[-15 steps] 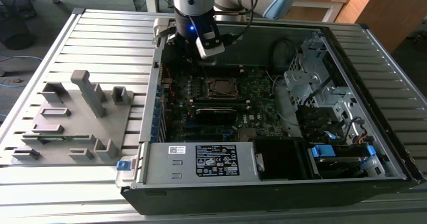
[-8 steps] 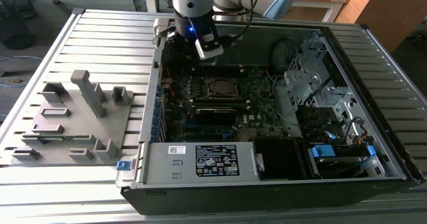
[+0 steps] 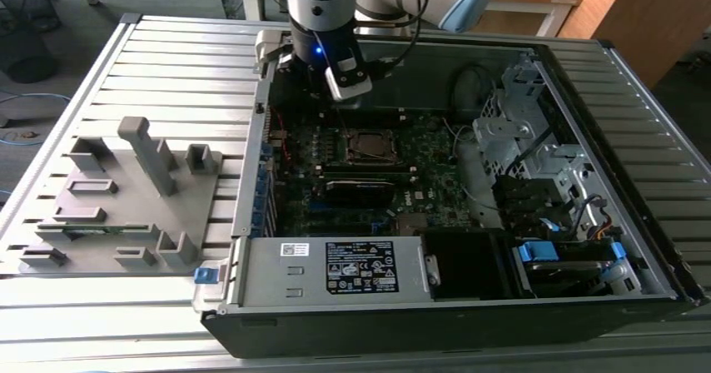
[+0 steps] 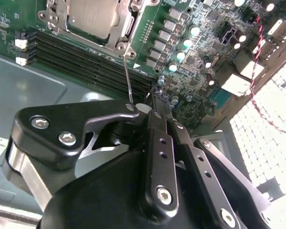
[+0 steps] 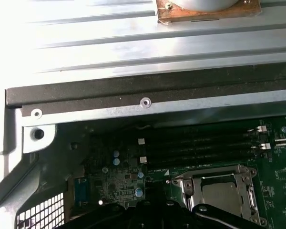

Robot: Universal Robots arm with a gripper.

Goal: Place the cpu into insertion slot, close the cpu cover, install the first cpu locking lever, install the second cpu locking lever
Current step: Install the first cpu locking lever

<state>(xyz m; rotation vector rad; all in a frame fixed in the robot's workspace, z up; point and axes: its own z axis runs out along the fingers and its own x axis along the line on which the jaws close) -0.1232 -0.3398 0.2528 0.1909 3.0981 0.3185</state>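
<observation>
As checked in the second wrist view, found gripper [image 4: 156, 93] with fingers pressed together and nothing visibly clamped between them. Noted thin wire lever [image 4: 127, 76] ending just beside the fingers; cannot tell whether touching. Observed chip [image 4: 93, 16] seated in socket [image 3: 368, 146] beyond the fingers, under lowered cover [image 4: 125, 24], apart from gripper.

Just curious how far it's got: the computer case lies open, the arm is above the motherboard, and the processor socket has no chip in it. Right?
Not quite: the chip is in. The second wrist view shows the cpu seated within the cpu cover's window. The computer case does lie open, with the arm above the motherboard.
</observation>
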